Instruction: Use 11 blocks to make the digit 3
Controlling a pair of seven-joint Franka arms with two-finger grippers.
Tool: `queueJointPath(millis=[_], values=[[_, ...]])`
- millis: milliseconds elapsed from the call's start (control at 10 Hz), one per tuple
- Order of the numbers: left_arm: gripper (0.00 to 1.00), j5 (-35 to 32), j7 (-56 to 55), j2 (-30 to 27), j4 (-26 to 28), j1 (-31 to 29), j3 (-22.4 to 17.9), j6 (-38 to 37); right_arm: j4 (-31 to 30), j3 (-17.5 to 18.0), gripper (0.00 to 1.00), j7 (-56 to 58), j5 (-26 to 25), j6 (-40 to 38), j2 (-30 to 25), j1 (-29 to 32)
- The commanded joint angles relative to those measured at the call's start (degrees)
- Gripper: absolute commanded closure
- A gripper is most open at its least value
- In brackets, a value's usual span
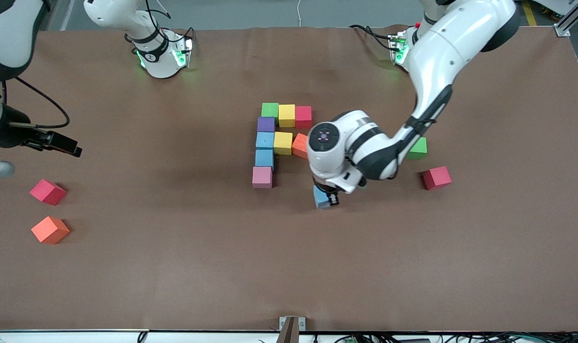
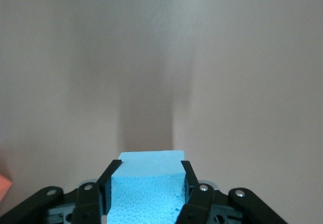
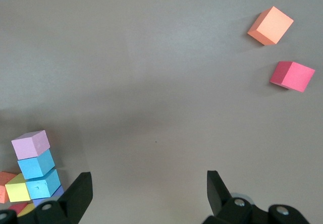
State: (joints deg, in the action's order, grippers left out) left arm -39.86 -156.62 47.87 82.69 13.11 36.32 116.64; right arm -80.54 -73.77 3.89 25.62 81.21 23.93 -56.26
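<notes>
The partial digit 3 lies mid-table as touching blocks. A green (image 1: 270, 109), yellow (image 1: 286, 115) and red (image 1: 303, 116) row is farthest from the front camera. A column of purple (image 1: 266, 124), light blue (image 1: 265, 140), light blue (image 1: 264, 158) and pink (image 1: 262, 177) runs nearer. Yellow (image 1: 283, 143) and orange (image 1: 299, 145) blocks form the middle row. My left gripper (image 1: 326, 197) (image 2: 149, 166) is shut on a light blue block (image 1: 322, 197) (image 2: 146, 193), low over bare table beside the pink block. My right gripper (image 3: 149, 176) (image 1: 62, 143) hangs open and holds nothing at the right arm's end.
Loose blocks: a green one (image 1: 419, 148) partly hidden by the left arm and a red one (image 1: 436, 177) toward the left arm's end. A red one (image 1: 48, 192) (image 3: 292, 76) and an orange one (image 1: 50, 229) (image 3: 270, 25) lie toward the right arm's end.
</notes>
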Motion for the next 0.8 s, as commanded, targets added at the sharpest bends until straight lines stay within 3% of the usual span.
queueJointPath(millis=[0, 100, 299, 498, 697], values=[[0.75, 1.7, 0.7, 1.4, -2.4, 3.8, -0.4, -1.0, 8.7, 17.9, 0.0, -0.5, -0.7, -6.0, 0.0, 17.6], [0.75, 2.1, 1.7, 2.0, -3.0, 4.7, -0.5, -0.6, 10.6, 23.7, 0.0, -0.5, -0.8, -6.4, 0.0, 23.6], [0.75, 2.8, 3.4, 3.1, -3.6, 6.2, -0.4, -0.4, 13.7, 36.2, 0.0, -0.5, -6.2, -6.5, -0.4, 33.0], [0.75, 4.9, 6.4, 3.5, -3.7, 6.7, -0.4, 0.8, 13.9, 45.9, 0.0, -0.6, -9.4, -6.2, -1.7, 41.0], [0.75, 4.8, 6.5, 3.5, -3.7, 6.7, -0.5, 5.3, 16.1, 61.6, 0.0, -0.7, -15.1, -6.4, -2.7, 54.0]])
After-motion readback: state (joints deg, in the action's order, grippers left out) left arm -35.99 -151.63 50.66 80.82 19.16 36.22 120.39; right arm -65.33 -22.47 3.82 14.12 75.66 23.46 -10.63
